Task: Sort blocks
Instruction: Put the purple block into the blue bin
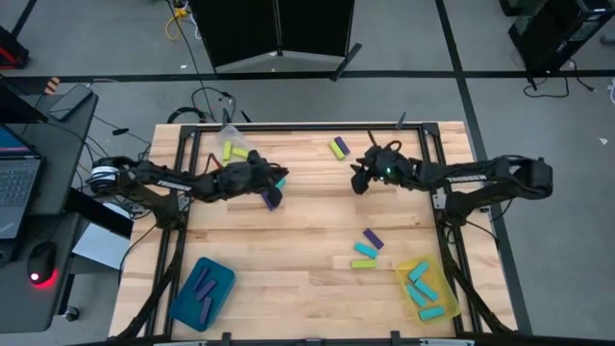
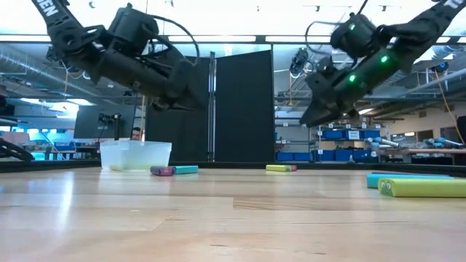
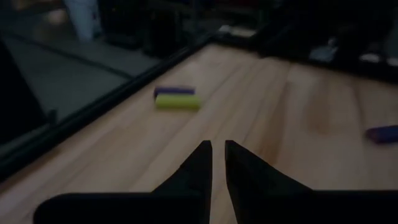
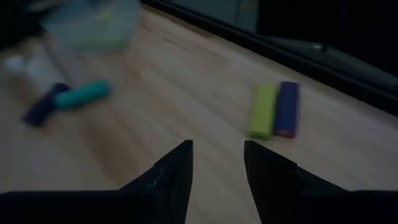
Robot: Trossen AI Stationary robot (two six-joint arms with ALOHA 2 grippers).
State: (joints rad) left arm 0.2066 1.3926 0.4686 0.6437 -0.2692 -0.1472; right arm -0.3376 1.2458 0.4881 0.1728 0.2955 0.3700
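The left gripper (image 1: 272, 188) hangs above the far-left part of the tabletop (image 1: 307, 207), fingers nearly together with a slim gap, nothing between them. A purple block (image 1: 271, 198) and a cyan block (image 1: 281, 180) lie beneath it.

The right gripper (image 1: 359, 178) hangs over the far centre, fingers moderately apart and empty, facing a yellow-green and purple pair (image 1: 339, 147) near the far edge.

Sorted so far: purple blocks in the teal tray (image 1: 202, 291) at the near-left corner, cyan blocks in the yellow tray (image 1: 427, 287) at the near-right corner, yellow-green blocks in the clear tray (image 1: 233, 146) at the far-left.

Remaining: both far groups, plus three loose blocks (image 1: 365, 250) right of centre near the yellow tray. The task appears well over half complete.
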